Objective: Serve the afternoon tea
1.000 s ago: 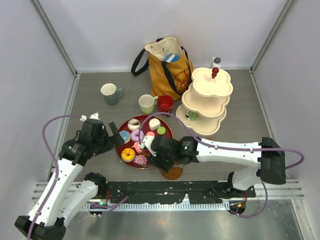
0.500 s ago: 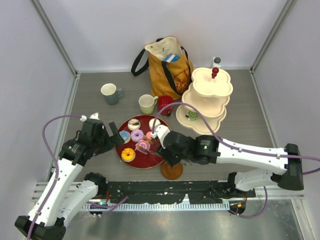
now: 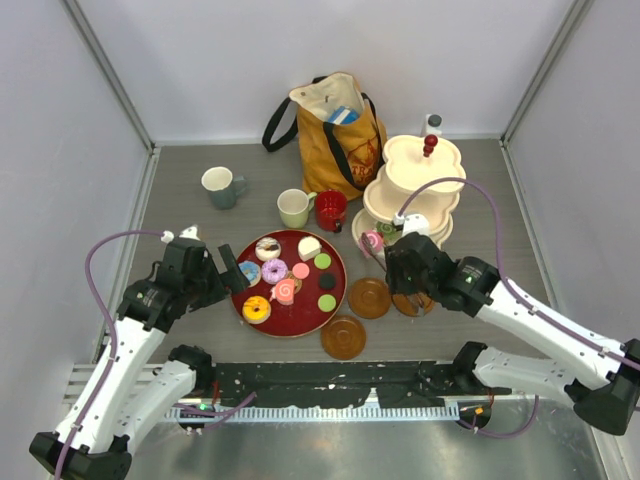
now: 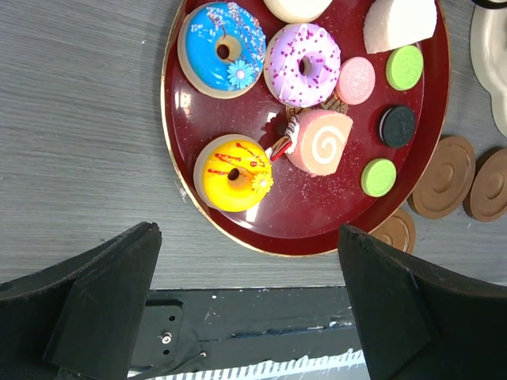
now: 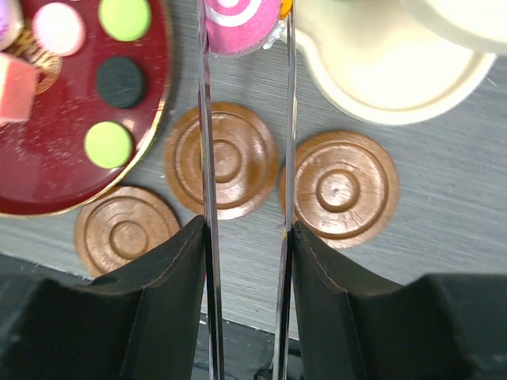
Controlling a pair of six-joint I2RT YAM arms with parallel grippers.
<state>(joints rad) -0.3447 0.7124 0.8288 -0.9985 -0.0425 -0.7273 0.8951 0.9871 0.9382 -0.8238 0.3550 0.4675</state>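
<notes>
The right fingers are clamped on a pink swirl roll cake, one thin blade on each side. In the overhead view the cake hangs at the near-left rim of the bottom tier of the cream three-tier stand; the wrist view suggests it is beside that rim, not yet over the tier. If released here it would likely drop to the desk or glance off the rim. The narrow blades on a round toy could also let it twist or slip, and a low approach might knock the stand. The left fingers are spread wide with nothing between them, hovering at the left edge of the red tray. The tray holds a blue donut, purple donut, yellow donut, salmon roll cake and several macarons. Three brown saucers lie bare on the desk between tray and stand, one partly under the right arm. The grey-green mug, pale green mug and red mug stand further back, near the tote bag.
</notes>
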